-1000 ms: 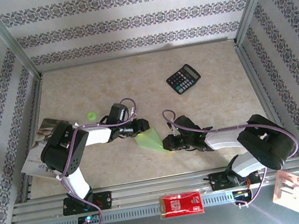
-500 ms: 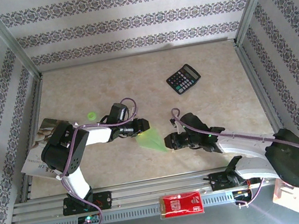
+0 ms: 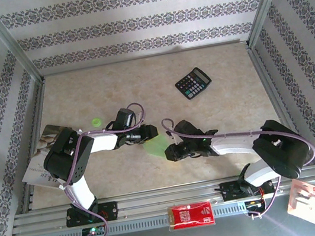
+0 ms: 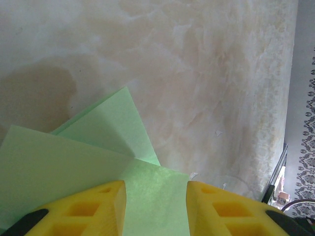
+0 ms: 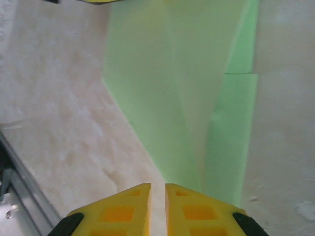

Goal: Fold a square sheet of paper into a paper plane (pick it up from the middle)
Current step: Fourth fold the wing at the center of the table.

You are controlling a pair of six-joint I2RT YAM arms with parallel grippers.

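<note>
The light green paper [image 3: 157,147] lies on the table between my two grippers, folded into a tapering pointed shape with overlapping flaps [image 4: 98,147]. My left gripper [image 3: 149,132] stands open over its wide end, its yellow fingers [image 4: 98,206] apart with paper showing beneath and between them. My right gripper [image 3: 171,153] sits at the narrow end, shut, with only a thin slit between the fingers. In the right wrist view the paper [image 5: 182,88] narrows down to the right gripper [image 5: 157,196], and its tip runs under the right-hand finger [image 5: 202,211].
A black calculator [image 3: 193,83] lies at the back right. A small round green dot [image 3: 95,122] sits just behind the left arm, a printed booklet [image 3: 36,164] at the left edge. A red-and-white packet [image 3: 190,214] and a white card [image 3: 303,200] rest on the front rail.
My right gripper has slid left onto the paper's narrow end, and its elbow swung out and back. Less of the paper shows from above. The left arm has hardly moved.
</note>
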